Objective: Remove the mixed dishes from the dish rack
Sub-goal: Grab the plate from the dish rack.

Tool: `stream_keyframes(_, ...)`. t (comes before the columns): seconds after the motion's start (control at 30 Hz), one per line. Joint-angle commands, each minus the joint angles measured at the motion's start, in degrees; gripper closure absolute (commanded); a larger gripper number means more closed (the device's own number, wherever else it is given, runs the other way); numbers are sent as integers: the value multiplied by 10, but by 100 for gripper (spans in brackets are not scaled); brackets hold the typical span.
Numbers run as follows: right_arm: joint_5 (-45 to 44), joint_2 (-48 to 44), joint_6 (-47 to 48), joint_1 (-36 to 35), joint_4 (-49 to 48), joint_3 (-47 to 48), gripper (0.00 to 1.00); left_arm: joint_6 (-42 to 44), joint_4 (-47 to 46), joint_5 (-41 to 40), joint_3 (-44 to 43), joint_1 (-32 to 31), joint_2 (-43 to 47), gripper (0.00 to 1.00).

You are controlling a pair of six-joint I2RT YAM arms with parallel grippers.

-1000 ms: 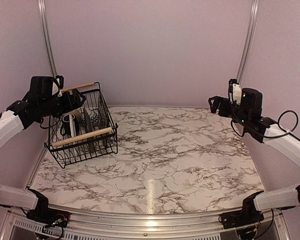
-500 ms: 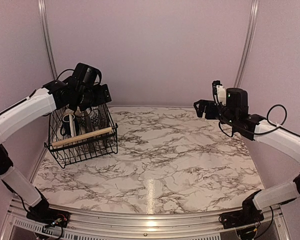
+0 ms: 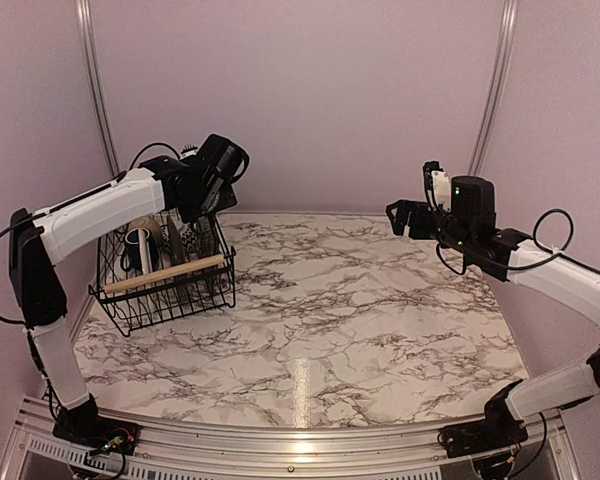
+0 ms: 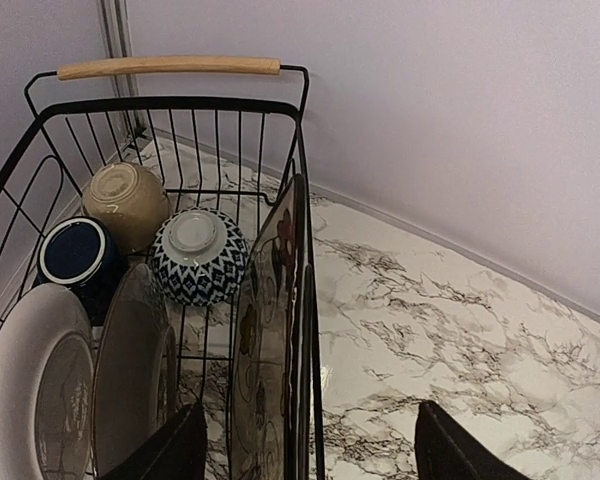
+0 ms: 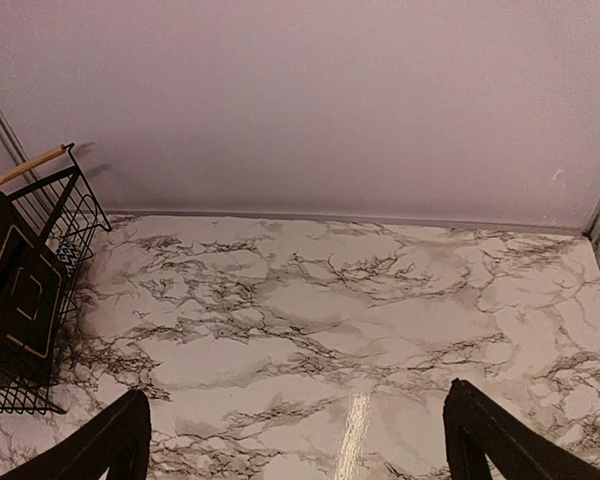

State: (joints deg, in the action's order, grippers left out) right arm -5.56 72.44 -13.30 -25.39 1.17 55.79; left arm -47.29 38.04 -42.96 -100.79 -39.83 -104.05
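The dish rack [image 3: 165, 270] is a black wire basket with wooden bar handles [image 4: 170, 66] at the table's far left. Inside it lie a cream bowl [image 4: 125, 200], a blue-patterned bowl [image 4: 198, 255] and a navy mug [image 4: 75, 255]. Pale plates [image 4: 35, 390] stand on edge, and a patterned plate [image 4: 265, 330] leans at the rack's right wall. A dark square plate [image 5: 20, 290] shows in the right wrist view. My left gripper [image 4: 310, 455] hovers open above the rack's right wall, one finger inside, one outside. My right gripper [image 3: 400, 217] hangs open over the table's right side, holding nothing.
The marble table [image 3: 330, 300] stretches from the rack to the right wall. A lilac back wall [image 3: 300, 100] and side walls close it in. A metal rail [image 3: 280, 440] runs along the near edge by the arm bases.
My left arm has swung from the rack's left side to above its far right corner, and its jaws have narrowed somewhat. The right gripper shifted slightly left, then held still.
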Motion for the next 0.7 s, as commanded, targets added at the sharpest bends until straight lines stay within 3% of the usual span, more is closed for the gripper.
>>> stream_keyframes(0.0, -7, -2, -2, -5, 3, 10, 2, -11, 47, -45, -47, 1, -47, 30)
stream_keyframes(0.27, -11, -18, 0, -5, 0, -4, 1, -6, 63, -60, -77, 11, -97, 36)
stream_keyframes(0.43, -16, -25, 3, -5, -4, -10, 2, -3, 69, -54, -79, 19, -109, 56)
stream_keyframes(0.67, -13, -23, 2, -5, -6, -14, 2, 12, 71, -48, -88, 20, -118, 69)
